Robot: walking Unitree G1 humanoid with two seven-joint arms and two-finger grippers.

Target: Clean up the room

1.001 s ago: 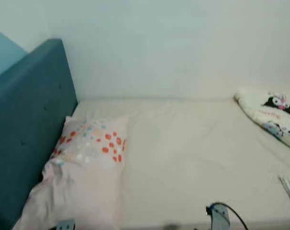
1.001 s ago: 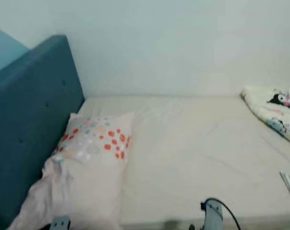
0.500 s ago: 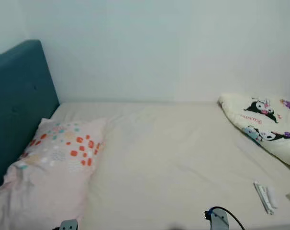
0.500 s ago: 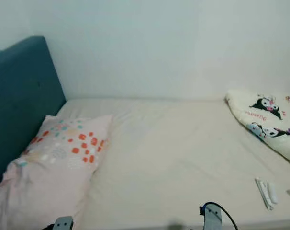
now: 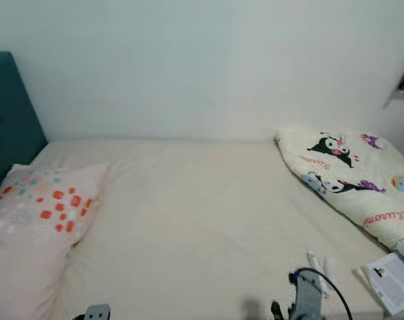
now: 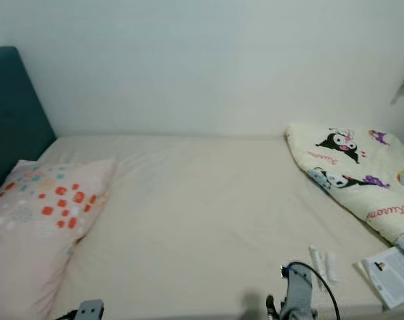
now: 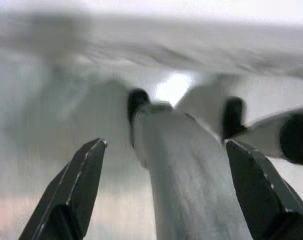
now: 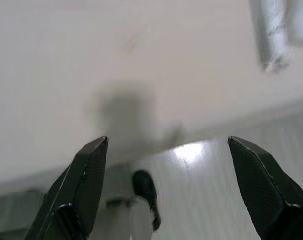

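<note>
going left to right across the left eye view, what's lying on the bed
Dotted pillow → bare sheet → small white packets → cartoon-print blanket → booklet

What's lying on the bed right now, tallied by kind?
Pillow: 1
Cartoon-print blanket: 1
Small white packets: 2
Printed leaflet: 1
Total: 5
</note>
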